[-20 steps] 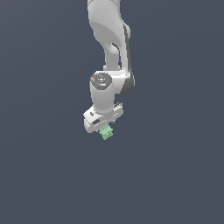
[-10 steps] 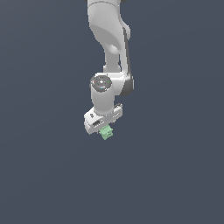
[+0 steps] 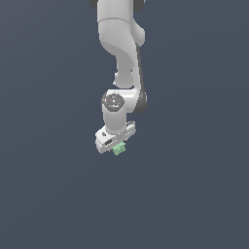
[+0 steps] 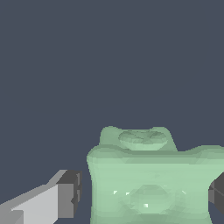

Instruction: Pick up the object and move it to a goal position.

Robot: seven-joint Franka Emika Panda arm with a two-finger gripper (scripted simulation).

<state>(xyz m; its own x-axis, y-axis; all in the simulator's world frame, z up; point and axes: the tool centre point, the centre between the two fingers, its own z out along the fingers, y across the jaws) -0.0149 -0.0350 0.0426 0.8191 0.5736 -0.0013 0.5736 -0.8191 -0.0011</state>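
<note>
One thing had moved since half a second before: the white arm hung lower against the plain dark grey background, and the green block sat in the same place under it.

In the exterior view, the arm came down from the top. Its round wrist joint faced the camera. Below that was the gripper, tilted a bit, with its end on the exterior view's right sitting higher. The block peeked out just under the gripper. It was small, much smaller than the gripper, and light green. It rested on the dark grey surface.

In the wrist view, the block looked big and close. It was lumpy and boxy, with a smaller bump on its far side and a round dent in the face toward the camera. One finger had a dark pad and a white body, and a thin gap showed between that pad and the block. The other dark pad touched the block's other side at the edge of the picture. The gripper was open around the block and did not hold it up yet.
</note>
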